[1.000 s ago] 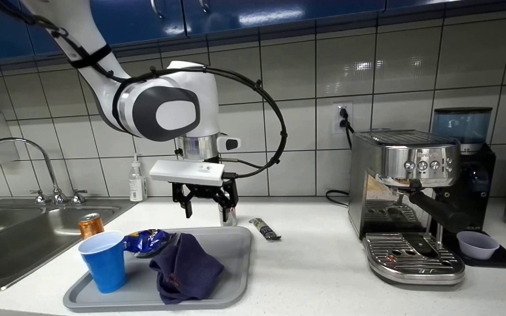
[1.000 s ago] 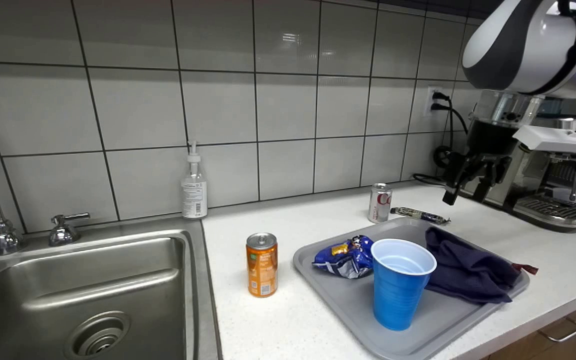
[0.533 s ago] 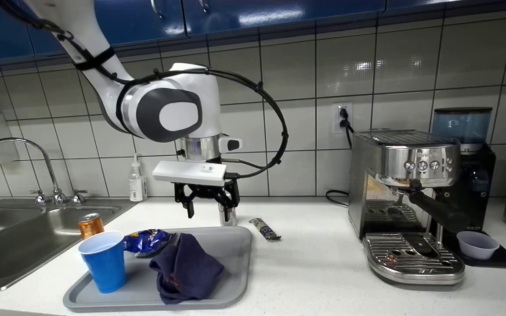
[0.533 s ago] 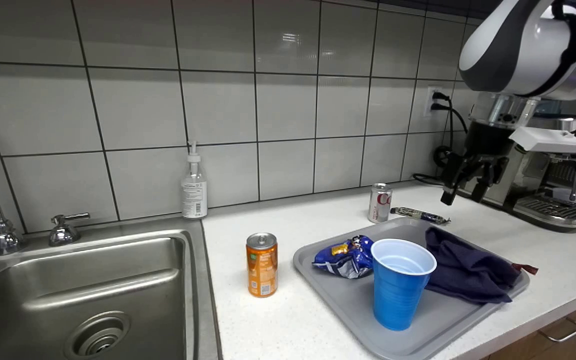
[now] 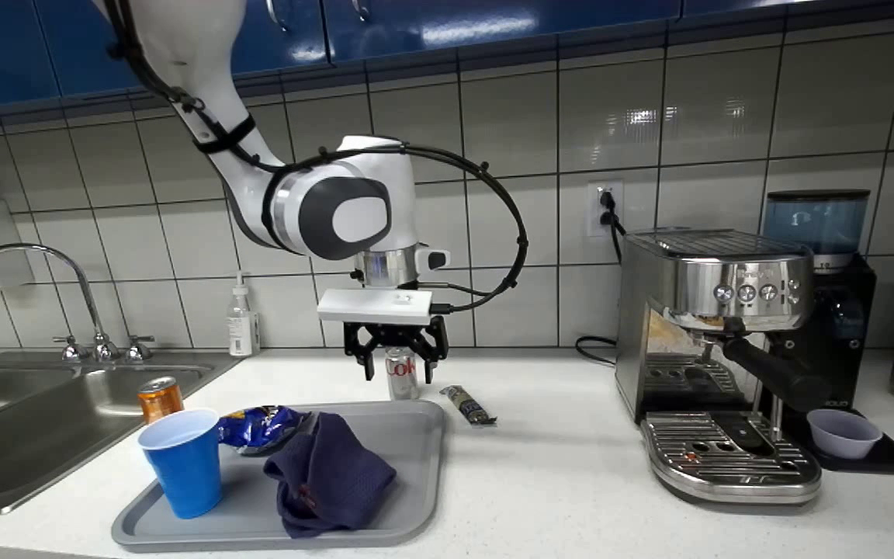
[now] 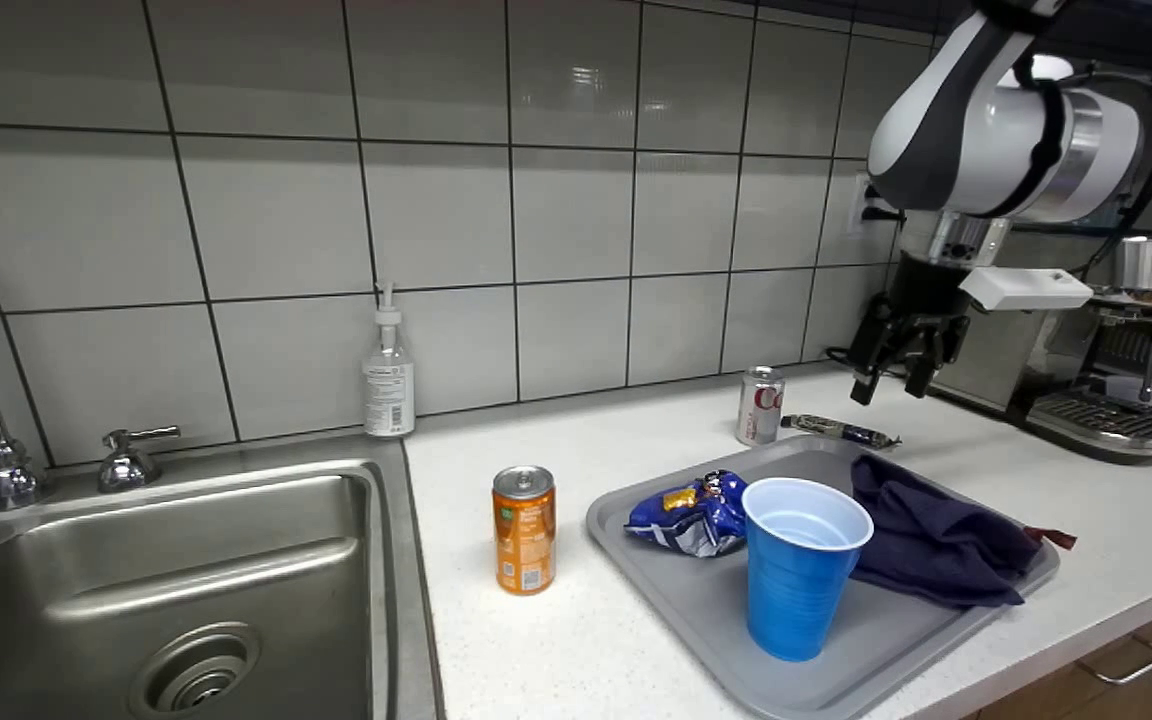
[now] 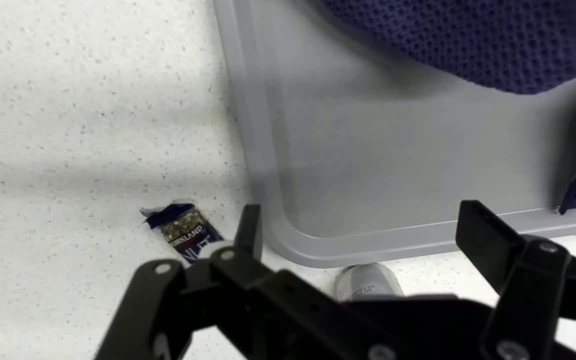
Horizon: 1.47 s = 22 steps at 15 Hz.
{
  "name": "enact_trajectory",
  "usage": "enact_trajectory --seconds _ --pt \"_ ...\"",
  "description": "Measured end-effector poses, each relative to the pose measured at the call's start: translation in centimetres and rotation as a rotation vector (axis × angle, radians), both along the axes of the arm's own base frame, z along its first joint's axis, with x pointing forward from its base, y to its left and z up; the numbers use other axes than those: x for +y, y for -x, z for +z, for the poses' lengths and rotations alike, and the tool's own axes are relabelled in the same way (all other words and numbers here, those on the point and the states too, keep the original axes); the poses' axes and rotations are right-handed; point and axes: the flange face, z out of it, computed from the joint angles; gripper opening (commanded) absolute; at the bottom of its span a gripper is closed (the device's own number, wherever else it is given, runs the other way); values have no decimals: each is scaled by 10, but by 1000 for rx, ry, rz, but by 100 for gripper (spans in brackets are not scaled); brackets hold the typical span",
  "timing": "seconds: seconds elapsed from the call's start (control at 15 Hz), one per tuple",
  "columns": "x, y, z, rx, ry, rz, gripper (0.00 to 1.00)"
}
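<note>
The claw (image 5: 399, 374) hangs wide apart and empty near a back corner of the tray (image 5: 416, 450); the soda can (image 6: 760, 405) stands upright on the surface (image 5: 540, 466) just past the tray's back edge. A steady grip likely wants centring over it before lowering.

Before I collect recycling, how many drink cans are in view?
2: an orange can between the sink and tray, a silver can between the tray and the tiled wall.
</note>
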Motion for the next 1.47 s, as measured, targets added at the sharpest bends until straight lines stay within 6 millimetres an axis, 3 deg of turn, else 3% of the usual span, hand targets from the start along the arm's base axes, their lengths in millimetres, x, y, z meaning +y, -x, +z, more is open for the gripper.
enact_trajectory --seconds 0.6,1.47 --pt "-44 -57 -39 9 53 42 100" --pt "-77 -102 -72 17 72 182 100"
